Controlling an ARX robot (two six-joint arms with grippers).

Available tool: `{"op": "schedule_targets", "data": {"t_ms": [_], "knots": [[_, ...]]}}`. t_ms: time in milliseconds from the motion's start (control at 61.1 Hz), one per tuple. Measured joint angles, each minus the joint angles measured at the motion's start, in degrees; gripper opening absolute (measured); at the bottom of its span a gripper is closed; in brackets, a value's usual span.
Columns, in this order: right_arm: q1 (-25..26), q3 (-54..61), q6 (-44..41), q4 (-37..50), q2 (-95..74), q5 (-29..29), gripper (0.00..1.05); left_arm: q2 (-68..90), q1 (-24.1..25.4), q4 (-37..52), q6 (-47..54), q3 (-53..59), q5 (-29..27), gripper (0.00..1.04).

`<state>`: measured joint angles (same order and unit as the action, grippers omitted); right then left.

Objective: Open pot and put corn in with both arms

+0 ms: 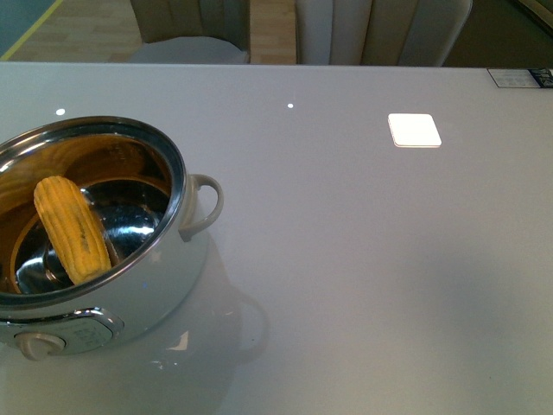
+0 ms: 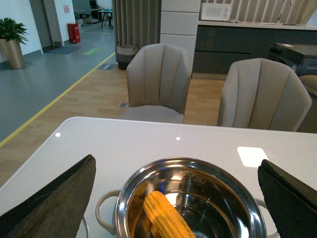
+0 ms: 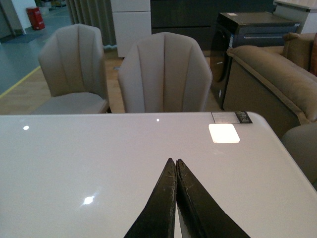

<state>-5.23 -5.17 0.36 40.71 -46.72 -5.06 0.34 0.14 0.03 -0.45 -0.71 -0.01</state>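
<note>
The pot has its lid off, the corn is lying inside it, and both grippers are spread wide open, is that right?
Not quite. The right gripper is shut, fingertips pressed together in the right wrist view. The rest holds: the pot is uncovered, the corn lies inside it, and the left gripper is spread wide.

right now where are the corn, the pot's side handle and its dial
corn (image 1: 73, 230), front view, middle of the cob lying inside the pot
side handle (image 1: 207, 204), front view, outer curve of the white loop
dial (image 1: 39, 344), front view, beige knob on the pot's front
</note>
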Motion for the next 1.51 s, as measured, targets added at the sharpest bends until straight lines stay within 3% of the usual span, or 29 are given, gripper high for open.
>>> {"op": "schedule_targets", "data": {"t_ms": [65, 164, 245, 720, 1342, 1424, 1505], "knots": [[2.9, 0.9, 0.0, -1.7, 2.6, 4.2, 0.02, 0.0, 0.0, 0.0, 0.0, 0.0, 0.0, 0.98], [5.0, 1.9, 0.0, -4.2, 6.3, 4.7, 0.02, 0.0, 0.0, 0.0, 0.0, 0.0, 0.0, 0.98], [5.0, 4.0, 0.0, -2.3, 7.2, 5.1, 0.02, 0.0, 0.0, 0.0, 0.0, 0.0, 0.0, 0.98], [5.1, 4.2, 0.0, -18.7, 24.7, 4.9, 0.02, 0.0, 0.0, 0.0, 0.0, 0.0, 0.0, 0.98], [5.1, 4.2, 0.0, -30.8, 36.8, 4.9, 0.02, 0.0, 0.0, 0.0, 0.0, 0.0, 0.0, 0.98], [5.1, 4.2, 0.0, -39.2, 43.4, 4.9, 0.02, 0.0, 0.0, 0.0, 0.0, 0.0, 0.0, 0.98], [5.1, 4.2, 0.0, -40.5, 46.2, 5.0, 0.02, 0.0, 0.0, 0.0, 0.0, 0.0, 0.0, 0.98]]}}
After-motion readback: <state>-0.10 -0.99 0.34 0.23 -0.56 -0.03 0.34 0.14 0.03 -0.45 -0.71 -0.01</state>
